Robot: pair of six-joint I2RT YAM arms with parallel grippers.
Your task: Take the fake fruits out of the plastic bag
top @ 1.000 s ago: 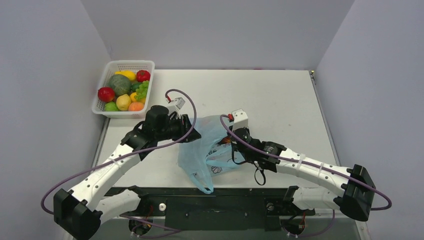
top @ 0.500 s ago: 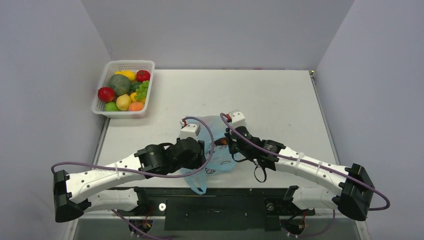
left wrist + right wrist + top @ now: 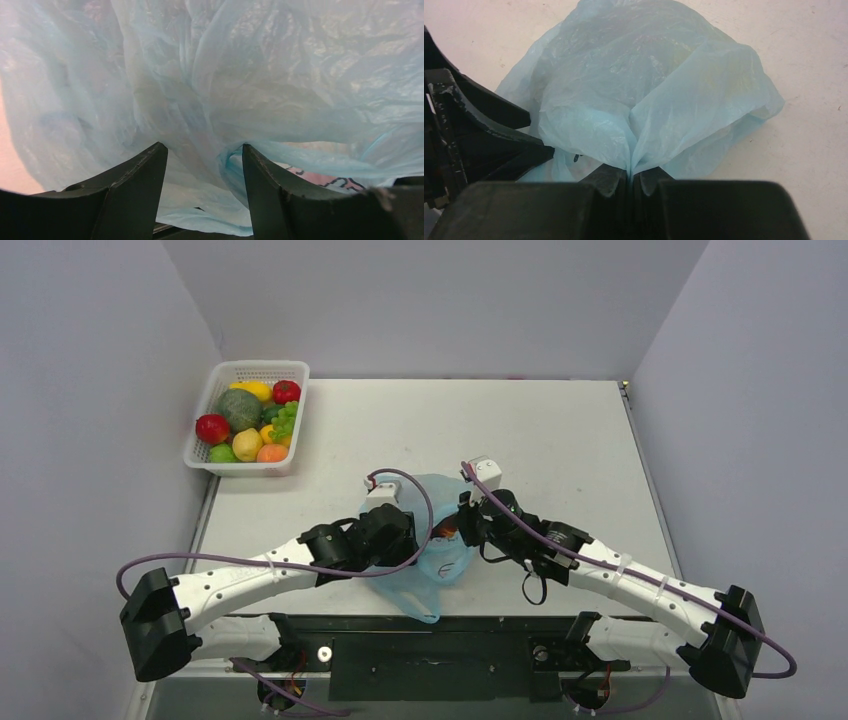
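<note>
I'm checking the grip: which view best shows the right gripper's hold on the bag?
The right wrist view: the right gripper is shut on a fold of the plastic bag. The top view hides that pinch under the right arm; the left wrist view shows bag film only.

We see the left gripper (image 3: 202,147) with its dark fingers apart, and crinkled film of the light-blue plastic bag (image 3: 260,75) bunched between them.

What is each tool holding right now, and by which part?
Right tool pinches a gathered fold of the plastic bag. Left tool is open around loose bag film, clamping nothing.
</note>
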